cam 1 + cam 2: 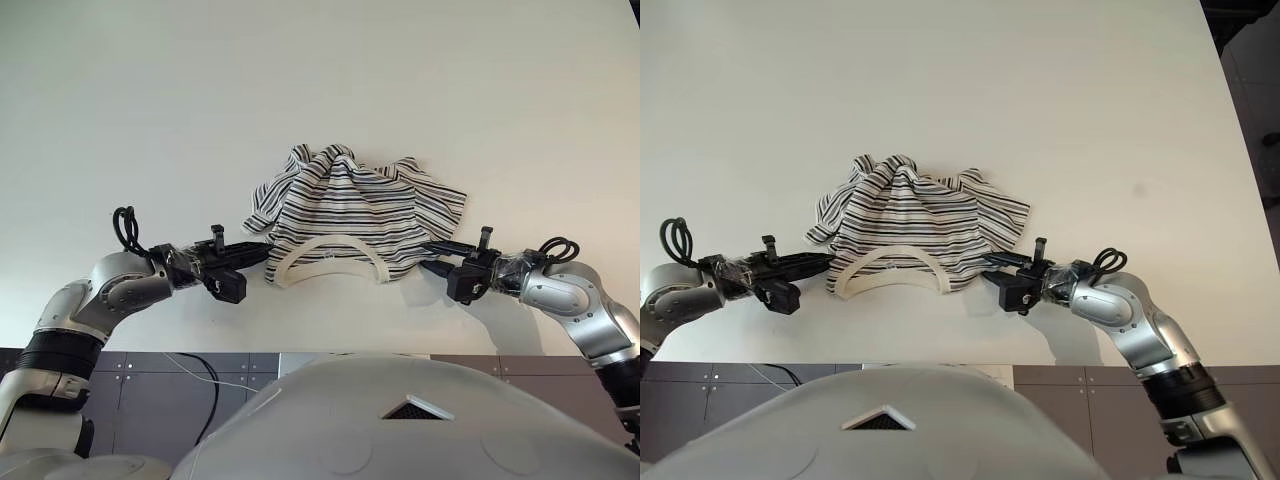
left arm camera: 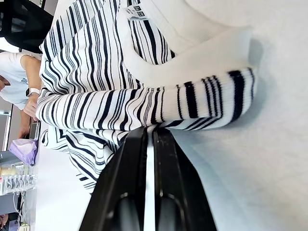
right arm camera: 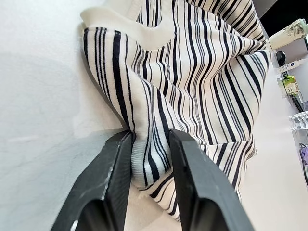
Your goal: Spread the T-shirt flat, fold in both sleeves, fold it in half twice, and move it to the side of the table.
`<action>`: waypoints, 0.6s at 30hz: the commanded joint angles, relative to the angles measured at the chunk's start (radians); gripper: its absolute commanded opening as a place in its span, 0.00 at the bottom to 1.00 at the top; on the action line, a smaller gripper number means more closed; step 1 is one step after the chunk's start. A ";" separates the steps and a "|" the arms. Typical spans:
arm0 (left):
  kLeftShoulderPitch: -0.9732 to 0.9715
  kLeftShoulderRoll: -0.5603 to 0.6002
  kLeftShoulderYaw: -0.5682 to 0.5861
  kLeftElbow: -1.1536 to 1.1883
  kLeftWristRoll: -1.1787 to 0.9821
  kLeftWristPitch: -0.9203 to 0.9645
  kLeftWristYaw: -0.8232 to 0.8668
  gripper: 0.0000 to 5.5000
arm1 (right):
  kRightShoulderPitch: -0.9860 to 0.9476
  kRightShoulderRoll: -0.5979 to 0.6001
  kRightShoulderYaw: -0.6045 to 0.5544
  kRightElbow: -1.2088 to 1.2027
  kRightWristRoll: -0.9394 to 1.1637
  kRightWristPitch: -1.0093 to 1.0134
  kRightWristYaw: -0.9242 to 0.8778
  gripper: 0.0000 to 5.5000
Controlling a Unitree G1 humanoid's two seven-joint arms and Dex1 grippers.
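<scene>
White desk (image 1: 120, 100) carries a crumpled striped T-shirt (image 1: 350, 205) near its middle, collar toward the robot. Left end effector (image 1: 267, 250) pinches one shoulder edge, fingers narrowed almost together. Right end effector (image 1: 426, 254) grips the opposite edge, fabric bunched between its fingers.
</scene>
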 commanded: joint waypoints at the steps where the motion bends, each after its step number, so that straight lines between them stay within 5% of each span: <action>1: 0.068 -0.017 -0.055 0.046 -0.027 0.113 -0.082 0.02 | 0.009 -0.016 0.007 0.020 -0.017 0.014 0.022 0.25; 7: 0.072 0.003 -0.044 0.011 -0.174 0.156 -0.149 0.02 | -0.006 0.023 0.049 0.042 -0.049 -0.002 0.008 0.25; 13: 0.062 0.012 -0.027 -0.004 -0.232 0.177 -0.206 0.02 | -0.027 0.035 0.081 0.053 -0.046 -0.002 0.017 0.03; 18: 0.065 0.008 0.022 -0.003 -0.307 0.219 -0.219 0.02 | -0.027 0.011 0.060 0.072 -0.030 -0.006 0.012 0.02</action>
